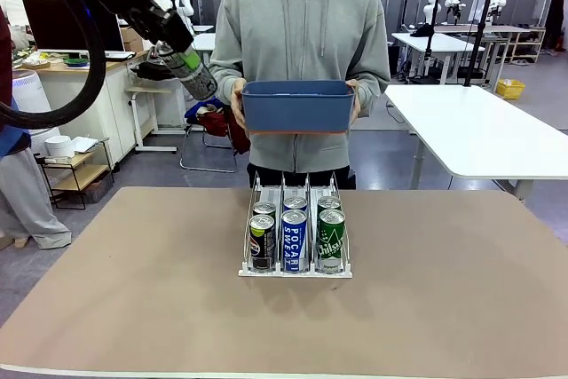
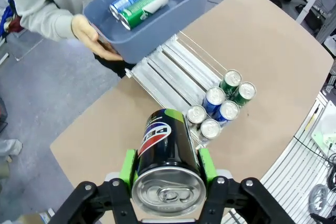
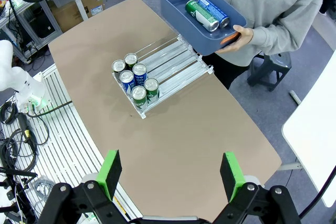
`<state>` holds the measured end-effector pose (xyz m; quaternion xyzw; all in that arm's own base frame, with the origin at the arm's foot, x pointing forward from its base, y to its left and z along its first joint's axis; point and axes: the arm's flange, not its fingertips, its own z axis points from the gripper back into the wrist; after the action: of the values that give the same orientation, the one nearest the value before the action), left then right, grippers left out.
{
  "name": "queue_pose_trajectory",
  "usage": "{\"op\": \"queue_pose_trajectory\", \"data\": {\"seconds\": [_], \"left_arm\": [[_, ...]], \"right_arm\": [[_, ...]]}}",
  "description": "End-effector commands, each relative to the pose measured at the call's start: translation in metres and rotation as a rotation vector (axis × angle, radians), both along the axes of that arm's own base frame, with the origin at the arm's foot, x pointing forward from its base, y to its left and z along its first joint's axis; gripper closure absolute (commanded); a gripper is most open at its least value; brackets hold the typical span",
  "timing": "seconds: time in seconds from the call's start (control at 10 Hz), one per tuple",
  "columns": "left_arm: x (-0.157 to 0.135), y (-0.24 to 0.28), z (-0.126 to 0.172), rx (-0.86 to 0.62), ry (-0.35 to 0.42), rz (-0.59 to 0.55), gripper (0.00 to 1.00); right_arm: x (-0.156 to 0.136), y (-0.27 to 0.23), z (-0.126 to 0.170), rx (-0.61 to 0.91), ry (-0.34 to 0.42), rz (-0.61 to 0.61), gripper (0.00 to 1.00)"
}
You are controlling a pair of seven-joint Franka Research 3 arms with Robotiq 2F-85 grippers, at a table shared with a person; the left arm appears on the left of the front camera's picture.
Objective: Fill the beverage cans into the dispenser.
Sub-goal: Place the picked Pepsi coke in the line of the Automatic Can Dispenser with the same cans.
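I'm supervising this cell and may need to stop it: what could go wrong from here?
1. The blue bin and the person's hand are close above the dispenser at its far end; the left gripper, if it lowers its dark can there, might strike them.
2. The can hangs tilted, so it could catch a wire divider and topple onto the six cans standing in front.
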<state>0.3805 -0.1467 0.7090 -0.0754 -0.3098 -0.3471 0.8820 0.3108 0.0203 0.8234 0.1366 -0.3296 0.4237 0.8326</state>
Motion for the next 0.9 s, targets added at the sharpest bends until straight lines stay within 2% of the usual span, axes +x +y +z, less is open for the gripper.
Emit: {"op": "queue_pose_trajectory", "data": {"seconds": [0.0,0.3,0.6,0.8], "left_arm": [[-0.034,-0.012,-0.005,0.049,0.031,0.089,0.42],[-0.078,-0.035,-0.033,0.111,0.099,0.068,0.42],[-0.115,-0.063,-0.063,0.165,0.078,-0.011,0.42],[-0.13,-0.063,-0.067,0.161,0.066,-0.055,0.42]], "right_arm": [[-0.003,0.002,-0.005,0.022,-0.004,0.009,0.0],[-0.003,0.002,-0.005,0.022,-0.004,0.009,0.0],[-0.003,0.002,-0.005,0.022,-0.004,0.009,0.0],[-0.003,0.002,-0.005,0.022,-0.004,0.009,0.0]]}}
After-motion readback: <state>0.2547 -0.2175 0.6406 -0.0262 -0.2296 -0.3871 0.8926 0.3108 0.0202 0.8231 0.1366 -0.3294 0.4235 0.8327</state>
